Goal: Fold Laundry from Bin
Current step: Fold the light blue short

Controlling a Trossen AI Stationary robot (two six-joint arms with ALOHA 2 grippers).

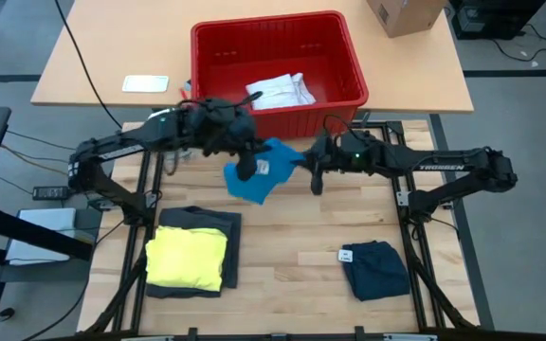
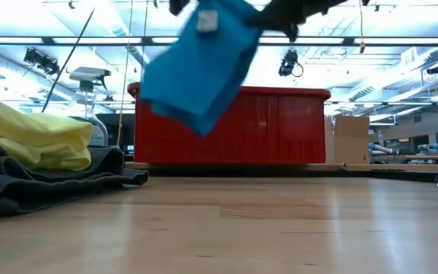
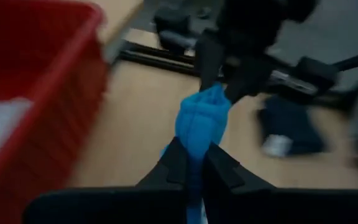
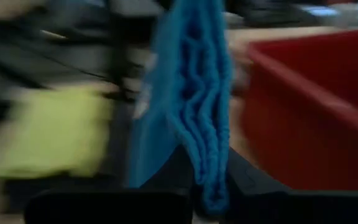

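A blue garment (image 1: 262,173) hangs in the air in front of the red bin (image 1: 349,57), stretched between my two grippers. My left gripper (image 1: 245,170) is shut on its left end and my right gripper (image 1: 316,178) on its right end. In the low view the blue garment (image 2: 204,61) hangs well clear of the table. A white garment (image 1: 281,92) lies on the bin's floor. At the near left, a yellow garment (image 1: 188,258) lies folded on top of a dark grey one (image 1: 211,220). My left gripper pinches a bunched, several-layer fold of the blue garment (image 3: 194,134) between its two fingers (image 3: 174,163). The cloth runs on from them to the other gripper, lifted clear of the table. My right gripper pinches a gathered, pleated edge of the blue garment (image 4: 207,124) between its two fingers (image 4: 241,177), reaching nearly level from the table's right. The cloth hangs in folds beside and below the fingers, off the table.
A folded dark blue garment (image 1: 375,270) with a white label lies at the near right. A flat white rectangular object lies on the far table left of the bin, and a cardboard box (image 1: 404,13) stands at the far right. Bare wood shows in the table's middle.
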